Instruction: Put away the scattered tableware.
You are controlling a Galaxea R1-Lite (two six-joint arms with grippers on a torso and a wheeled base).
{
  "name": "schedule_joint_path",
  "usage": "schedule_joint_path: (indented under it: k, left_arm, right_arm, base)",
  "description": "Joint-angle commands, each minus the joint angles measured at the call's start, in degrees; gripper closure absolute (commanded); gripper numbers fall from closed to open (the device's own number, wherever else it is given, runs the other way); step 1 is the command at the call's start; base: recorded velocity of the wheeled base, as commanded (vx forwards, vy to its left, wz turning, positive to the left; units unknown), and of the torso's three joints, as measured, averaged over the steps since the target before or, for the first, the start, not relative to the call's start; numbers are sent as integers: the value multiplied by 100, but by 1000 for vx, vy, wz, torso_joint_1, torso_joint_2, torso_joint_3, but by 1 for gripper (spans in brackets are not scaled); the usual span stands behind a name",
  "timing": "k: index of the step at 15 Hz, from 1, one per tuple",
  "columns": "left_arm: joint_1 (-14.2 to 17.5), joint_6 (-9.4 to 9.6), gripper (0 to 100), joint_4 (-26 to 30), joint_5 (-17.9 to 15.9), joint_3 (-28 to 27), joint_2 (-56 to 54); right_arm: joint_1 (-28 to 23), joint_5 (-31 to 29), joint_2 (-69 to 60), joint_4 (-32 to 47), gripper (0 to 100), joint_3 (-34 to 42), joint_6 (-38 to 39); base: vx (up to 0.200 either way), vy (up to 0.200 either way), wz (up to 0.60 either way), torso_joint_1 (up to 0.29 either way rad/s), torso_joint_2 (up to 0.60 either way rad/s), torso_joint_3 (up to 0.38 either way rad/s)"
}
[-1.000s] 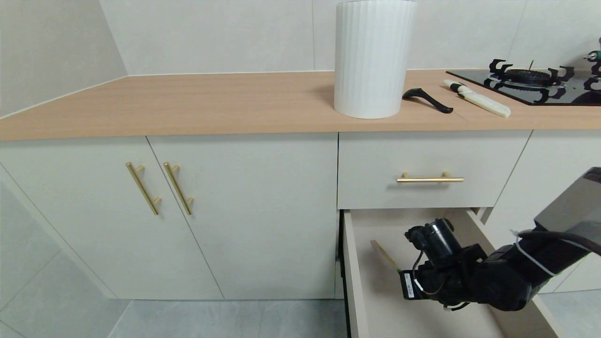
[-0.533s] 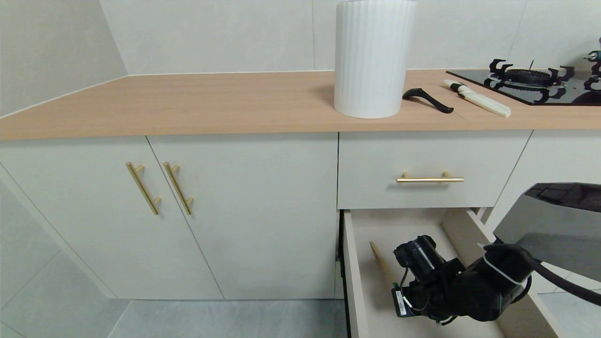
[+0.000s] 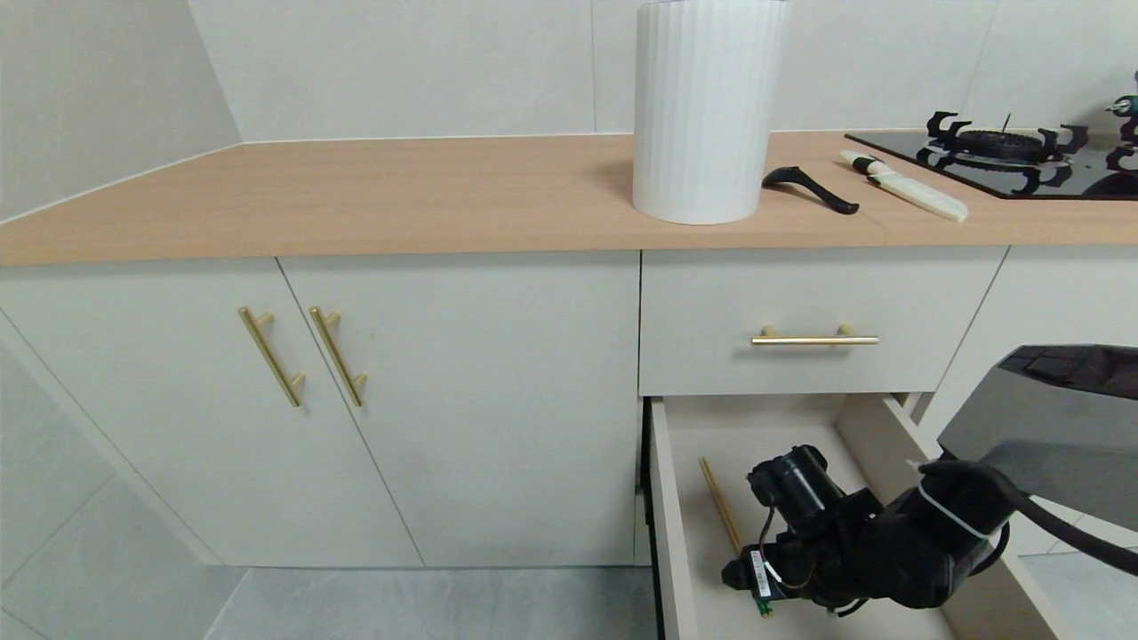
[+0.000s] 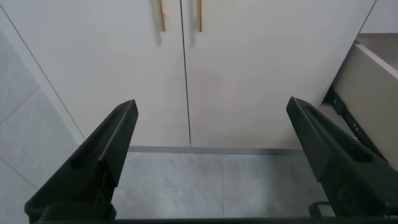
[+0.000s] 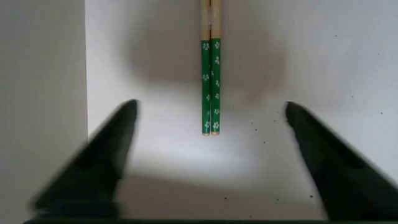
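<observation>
Rt gripper (image 5: 210,115): jaws spread wide, empty; low inside open drawer (image 3: 672,533).
Chopsticks (image 5: 210,68), pair, side by side on drawer floor: centred in gap betw. jaws, green flowered ends nearest, touching neither finger, shafts running straight ahead of jaws.
Lt gripper (image 4: 211,155): jaws spread wide, empty; cabinet doors (image 4: 249,62) w/ gold handles ahead, floor below.
On countertop (image 3: 356,191), well apart from both jaws: white ribbed container (image 3: 707,107), black-handled utensil (image 3: 809,188), pale knife (image 3: 902,185).
</observation>
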Motion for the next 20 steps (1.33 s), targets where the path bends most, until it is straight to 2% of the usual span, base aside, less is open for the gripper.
schedule_joint_path:
  k: [1,5,8,11,16,20]
  left_arm:
    - [2,-2,0,-1,2,2,7]
    - [2,-2,0,-1,2,2,7]
    - [2,-2,0,-1,2,2,7]
    - [2,-2,0,-1,2,2,7]
    - [2,-2,0,-1,2,2,7]
    - [2,-2,0,-1,2,2,7]
  right_arm:
    - [3,43,-389,128,0,-16,58]
    - [-5,122,-1681,1860,0,-499,154]
    - [-225,474,-2665,2967,0,-904,163]
    - [-489,430,-3210,3046,0,-965,119]
    - [-515,412,-3359,3046,0,-860,-136]
    - [-515,272,-3351,3046,0,-860,-145]
  base:
    - [0,0,0,0,0,0]
    - [0,0,0,0,0,0]
    - [0,0,0,0,0,0]
    - [0,0,0,0,0,0]
    - [0,0,0,3,-16,-7]
    - [0,0,0,74,-248,-267]
